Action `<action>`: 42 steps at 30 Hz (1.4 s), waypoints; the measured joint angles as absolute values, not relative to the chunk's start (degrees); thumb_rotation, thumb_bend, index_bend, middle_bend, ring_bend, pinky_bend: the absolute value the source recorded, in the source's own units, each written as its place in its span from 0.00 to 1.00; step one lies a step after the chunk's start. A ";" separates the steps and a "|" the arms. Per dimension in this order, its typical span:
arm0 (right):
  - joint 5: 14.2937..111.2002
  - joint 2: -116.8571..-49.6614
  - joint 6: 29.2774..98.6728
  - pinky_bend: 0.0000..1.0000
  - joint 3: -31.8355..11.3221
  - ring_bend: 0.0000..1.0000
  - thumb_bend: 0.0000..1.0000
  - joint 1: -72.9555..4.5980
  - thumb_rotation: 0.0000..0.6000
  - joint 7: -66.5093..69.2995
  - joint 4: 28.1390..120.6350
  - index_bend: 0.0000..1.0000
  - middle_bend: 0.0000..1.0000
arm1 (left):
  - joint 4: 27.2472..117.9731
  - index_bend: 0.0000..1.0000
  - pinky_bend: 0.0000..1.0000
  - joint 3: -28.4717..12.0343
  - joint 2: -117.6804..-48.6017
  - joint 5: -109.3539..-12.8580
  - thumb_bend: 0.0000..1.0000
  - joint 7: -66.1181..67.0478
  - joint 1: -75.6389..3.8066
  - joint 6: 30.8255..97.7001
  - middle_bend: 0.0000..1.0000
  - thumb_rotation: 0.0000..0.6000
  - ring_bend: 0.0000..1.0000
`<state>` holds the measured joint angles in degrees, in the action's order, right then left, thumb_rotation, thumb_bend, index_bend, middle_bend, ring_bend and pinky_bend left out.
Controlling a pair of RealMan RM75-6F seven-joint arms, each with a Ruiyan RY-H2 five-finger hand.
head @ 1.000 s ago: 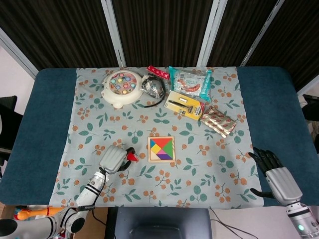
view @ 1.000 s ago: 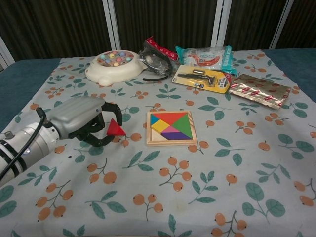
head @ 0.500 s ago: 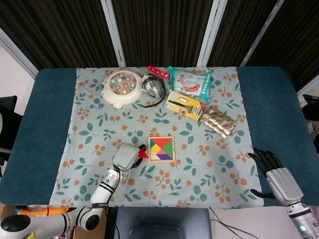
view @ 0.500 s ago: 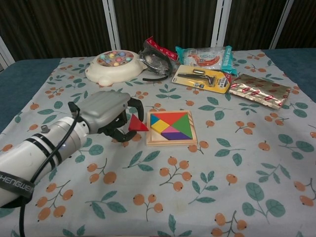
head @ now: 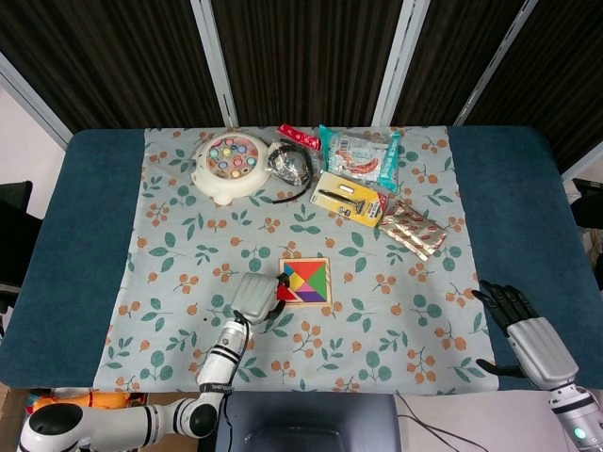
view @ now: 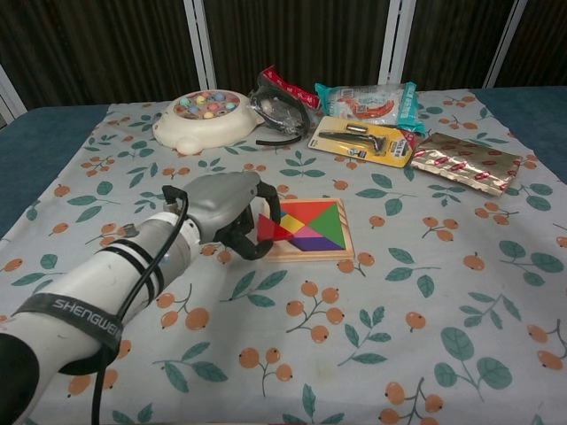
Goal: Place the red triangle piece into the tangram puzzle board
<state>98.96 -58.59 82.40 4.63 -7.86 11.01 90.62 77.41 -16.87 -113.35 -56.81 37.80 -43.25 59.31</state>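
The red triangle piece sits pinched in our left hand, held over the left edge of the tangram puzzle board, which lies on the leaf-and-berry tablecloth near the middle of the table. Behind the board, well apart from it, we see a white fishing-game toy, a black coiled cable, a red snack bar, a teal snack packet, a yellow carded tool and a gold-and-red foil pack. Nothing lies between hand and board. Our left hand's fingers curl around the triangle. Our right hand is held above the table's near right edge, fingers apart, holding nothing.
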 measured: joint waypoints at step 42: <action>99.63 -57.33 85.87 0.00 4.64 0.00 0.15 -6.57 1.00 15.06 89.23 0.00 0.00 | 76.39 0.33 1.00 -17.79 -116.97 -48.15 0.38 42.94 -48.91 61.84 1.00 1.00 1.00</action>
